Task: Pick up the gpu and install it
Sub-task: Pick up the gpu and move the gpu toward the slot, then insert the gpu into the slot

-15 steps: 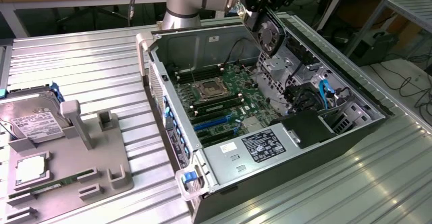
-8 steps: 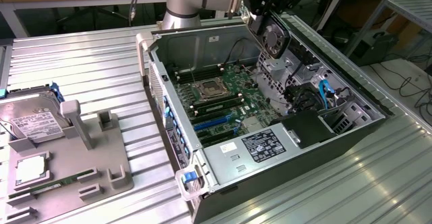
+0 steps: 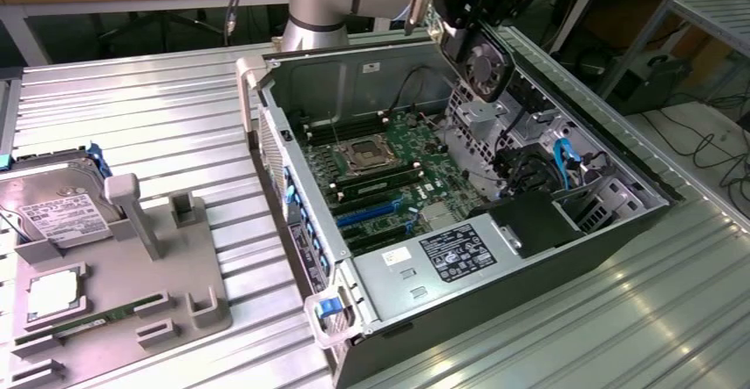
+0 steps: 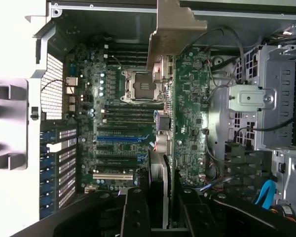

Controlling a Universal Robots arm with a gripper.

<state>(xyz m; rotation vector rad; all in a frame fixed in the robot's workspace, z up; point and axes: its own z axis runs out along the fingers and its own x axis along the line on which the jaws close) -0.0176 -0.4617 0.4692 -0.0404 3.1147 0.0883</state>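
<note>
Gpu [image 3: 486, 60] hangs edge-down at the exterior view's top centre, clenched in the claw [image 3: 480, 22] over the open case [image 3: 340, 77], so its edge faces the motherboard [image 3: 387, 169].

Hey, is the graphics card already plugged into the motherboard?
No, the gpu hangs in the gripper above the open computer case, well clear of the motherboard below.
</note>
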